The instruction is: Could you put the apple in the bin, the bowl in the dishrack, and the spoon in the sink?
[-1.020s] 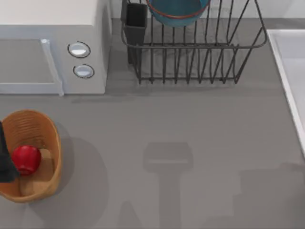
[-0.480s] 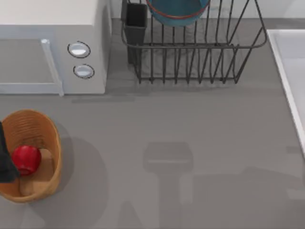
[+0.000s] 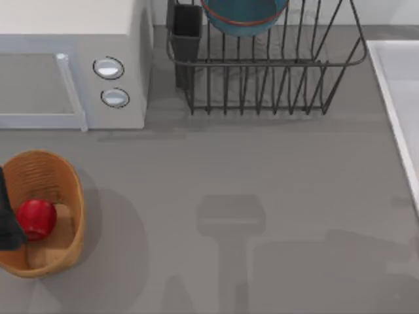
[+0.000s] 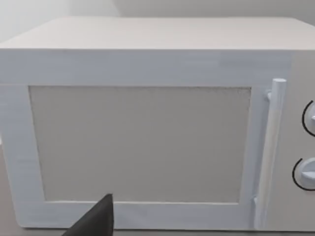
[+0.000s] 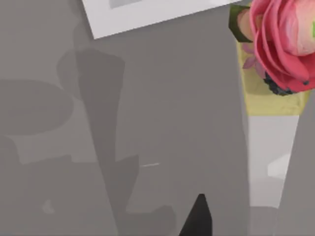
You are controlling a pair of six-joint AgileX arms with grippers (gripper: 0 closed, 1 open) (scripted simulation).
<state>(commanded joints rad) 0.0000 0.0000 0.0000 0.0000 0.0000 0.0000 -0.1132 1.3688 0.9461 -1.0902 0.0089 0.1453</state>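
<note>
Hovering beside bin (image 3: 65, 255), left pincer (image 3: 8, 222); opening unclear; apple (image 3: 36, 218) inside.

Overhead view straight down on table (image 3: 262, 170); left wrist close, facing microwave (image 4: 147, 137) front, shared.

1. table (image 3: 262, 163): wide bare grey stretch across the middle and near side, from the bin to the sink; open passage.
2. microwave (image 3: 72, 65): white box blocking the far left corner; front door faces the open stretch.
3. dishrack (image 3: 262, 78): tall upright wire bars along the far edge, just beside the microwave; black utensil cup (image 3: 186, 29) at its left corner; bowl (image 3: 243, 16) occupies the rack's inside.
4. bin (image 3: 65, 190): tall woven sides at the near left; apple (image 3: 36, 218) inside.
5. sink (image 3: 393, 91): raised straight rim bounding the right side.
6. dark arm part (image 3: 8, 222): at the left edge, over the bin's left rim.
</note>
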